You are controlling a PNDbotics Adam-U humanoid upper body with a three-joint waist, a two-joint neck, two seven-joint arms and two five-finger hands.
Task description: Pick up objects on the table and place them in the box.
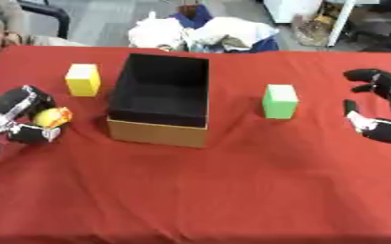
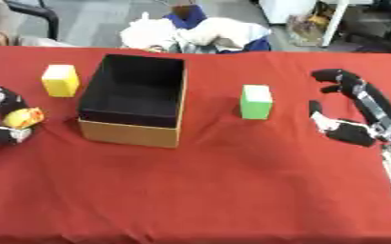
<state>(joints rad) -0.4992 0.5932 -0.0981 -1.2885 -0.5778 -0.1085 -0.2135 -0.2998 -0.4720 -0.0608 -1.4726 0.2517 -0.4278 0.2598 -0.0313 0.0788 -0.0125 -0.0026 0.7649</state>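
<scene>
Left eye view: box [image 1: 159,90] between yellow block [image 1: 83,79] and green block [image 1: 280,101], left hand [image 1: 22,116] fingers curled round small yellow-orange object [image 1: 53,117], right hand [image 2: 359,112] spread wide beside green block, holding nothing.

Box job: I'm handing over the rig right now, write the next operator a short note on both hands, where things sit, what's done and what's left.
Left hand: curled round a small yellow-orange object, left of the box.
Right hand: open, holding nothing, right of the green block.
Yellow block: standing on the red table, left of the box, untouched.
Green block: standing right of the box, untouched.
Done: nothing visible inside the box.
Left: drop in the held object, then both blocks.
</scene>
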